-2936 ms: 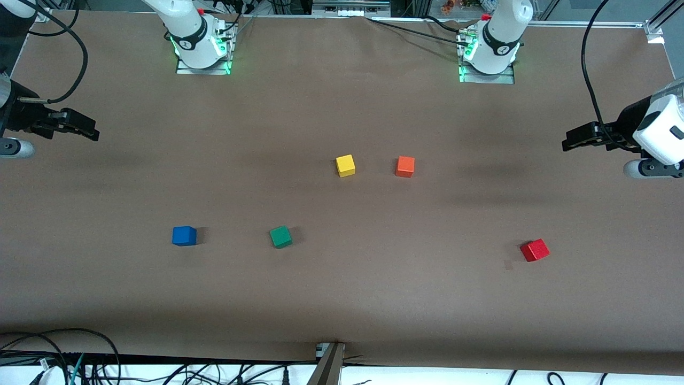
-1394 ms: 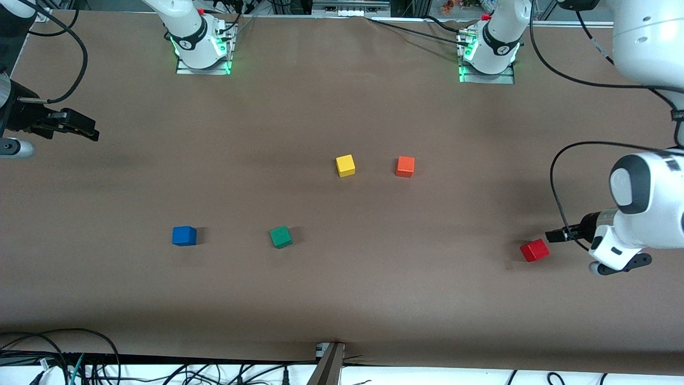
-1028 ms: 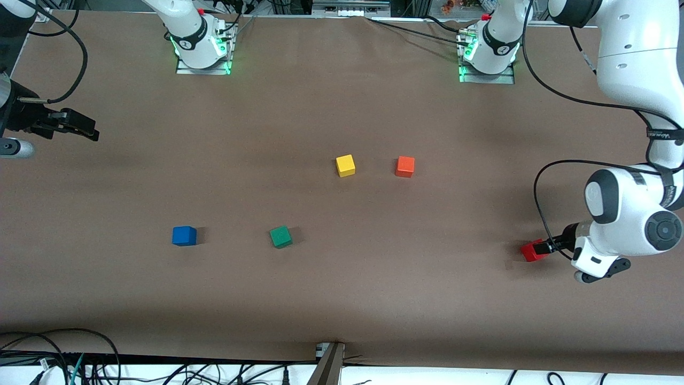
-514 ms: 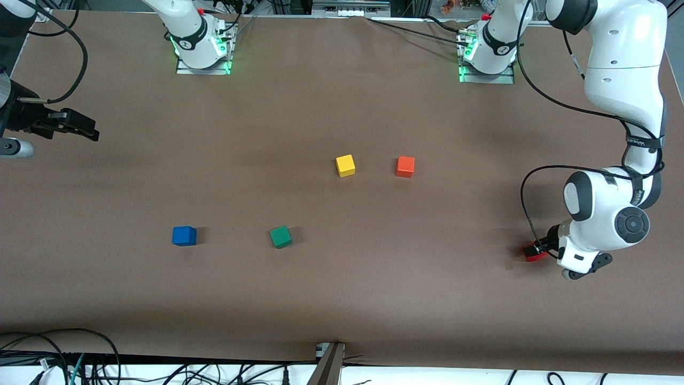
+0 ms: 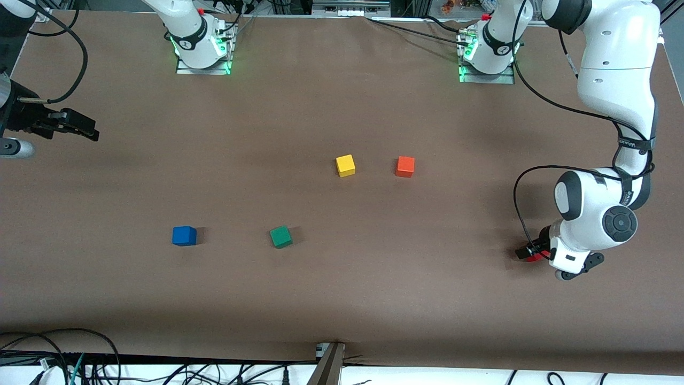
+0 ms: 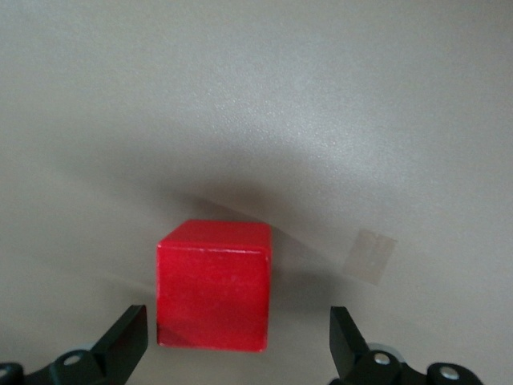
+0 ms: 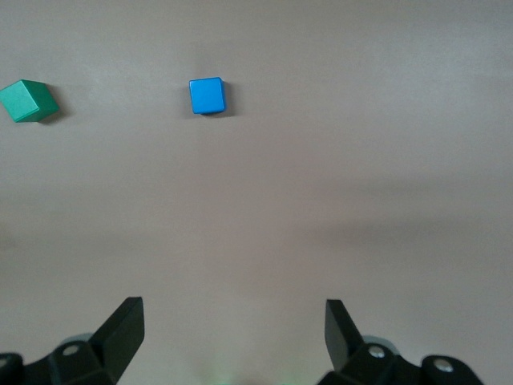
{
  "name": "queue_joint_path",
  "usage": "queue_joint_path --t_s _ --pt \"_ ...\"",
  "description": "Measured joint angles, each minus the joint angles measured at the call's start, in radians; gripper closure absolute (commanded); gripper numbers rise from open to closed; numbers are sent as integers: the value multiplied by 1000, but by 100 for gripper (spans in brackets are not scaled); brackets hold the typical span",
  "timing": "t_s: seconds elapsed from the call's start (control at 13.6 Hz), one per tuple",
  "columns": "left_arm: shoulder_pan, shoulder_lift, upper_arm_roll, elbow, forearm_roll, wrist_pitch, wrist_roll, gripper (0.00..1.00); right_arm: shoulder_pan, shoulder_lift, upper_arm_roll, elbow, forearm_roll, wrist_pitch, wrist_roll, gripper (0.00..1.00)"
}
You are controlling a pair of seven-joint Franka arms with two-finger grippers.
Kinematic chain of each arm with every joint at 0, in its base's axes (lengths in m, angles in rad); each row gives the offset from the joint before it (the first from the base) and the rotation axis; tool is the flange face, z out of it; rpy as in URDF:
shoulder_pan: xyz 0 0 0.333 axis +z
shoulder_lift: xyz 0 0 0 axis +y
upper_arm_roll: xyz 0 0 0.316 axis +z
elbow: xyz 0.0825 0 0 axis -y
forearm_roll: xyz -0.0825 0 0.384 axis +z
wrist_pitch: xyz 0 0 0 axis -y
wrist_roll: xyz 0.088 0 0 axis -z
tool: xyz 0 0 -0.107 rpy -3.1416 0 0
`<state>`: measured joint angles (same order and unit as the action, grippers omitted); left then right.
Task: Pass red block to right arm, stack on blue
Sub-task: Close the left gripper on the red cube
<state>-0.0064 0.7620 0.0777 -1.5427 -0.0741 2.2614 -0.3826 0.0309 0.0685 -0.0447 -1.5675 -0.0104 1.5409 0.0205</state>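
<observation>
The left end effector (image 5: 526, 253) is down at the red block (image 5: 532, 258), at the left arm's end of the bench (image 5: 342, 299) and in its near part. In the left wrist view the two black fingertips (image 6: 128, 341) stand wide apart with the red block (image 6: 213, 285) between them. The block rests on the bench surface and sits closer to one fingertip than to the other; a clear gap remains on the wider side, so the fingers are spread and not clamped on it. From the front, most of the block is covered by the wrist and only a sliver of red shows beside the fingers.

The right end effector (image 5: 80, 128) hangs over the right arm's end of the bench, and that arm waits. Its fingers (image 7: 120, 329) are also spread wide and hold nothing, and its wrist camera looks down on the blue block (image 7: 208, 95) and the green block (image 7: 29, 100).

The blue block (image 5: 184, 236) lies on the bench toward the right arm's end, with the green block (image 5: 281, 236) beside it toward the middle, well apart from it. The yellow block (image 5: 346, 165) and the orange block (image 5: 405, 166) sit near each other around the middle of the bench, farther from the front camera than the blue and green ones. All of these are well apart from the red block.
</observation>
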Motion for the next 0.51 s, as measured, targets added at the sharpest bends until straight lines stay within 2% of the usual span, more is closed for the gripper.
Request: queue_joint_path --t_s 0.22,0.37,0.51 --pt "9 7 2 -4 0 2 0 0 0 0 0 0 0 0 0 0" --pt "10 12 2 -9 0 5 0 15 0 0 0 0 0 0 0 0" --pt "8 13 1 -9 0 13 0 20 0 0 0 0 0 0 0 0"
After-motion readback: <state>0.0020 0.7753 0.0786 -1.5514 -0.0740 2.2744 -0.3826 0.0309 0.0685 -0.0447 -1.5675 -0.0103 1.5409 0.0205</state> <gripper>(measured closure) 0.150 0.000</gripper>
